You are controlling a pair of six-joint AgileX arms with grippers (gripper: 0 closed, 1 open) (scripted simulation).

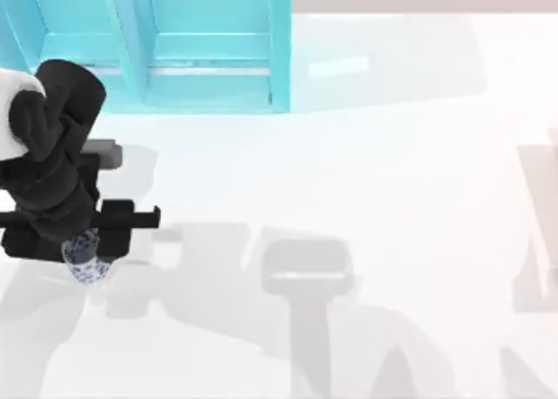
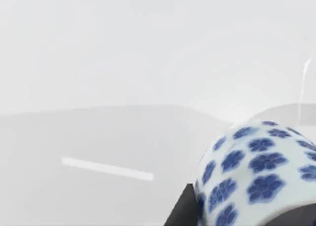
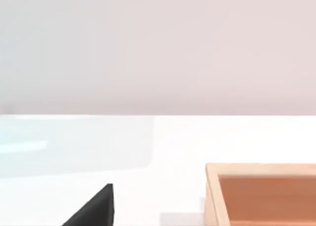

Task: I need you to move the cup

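Note:
The cup (image 1: 85,260), white with blue flowers, sits at the table's left side under my left arm. My left gripper (image 1: 83,246) is shut on it, with the black wrist body hiding most of the cup from above. Up close in the left wrist view, the cup (image 2: 256,171) fills the lower corner, and dark fingers (image 2: 181,210) press against its patterned wall. A single black fingertip of my right gripper (image 3: 94,210) pokes into the right wrist view, over the white table.
A teal cabinet-like structure (image 1: 209,50) stands at the back left of the table. A shallow wooden box (image 3: 261,191) lies near my right gripper. Grey shadows fall across the white tabletop (image 1: 366,172).

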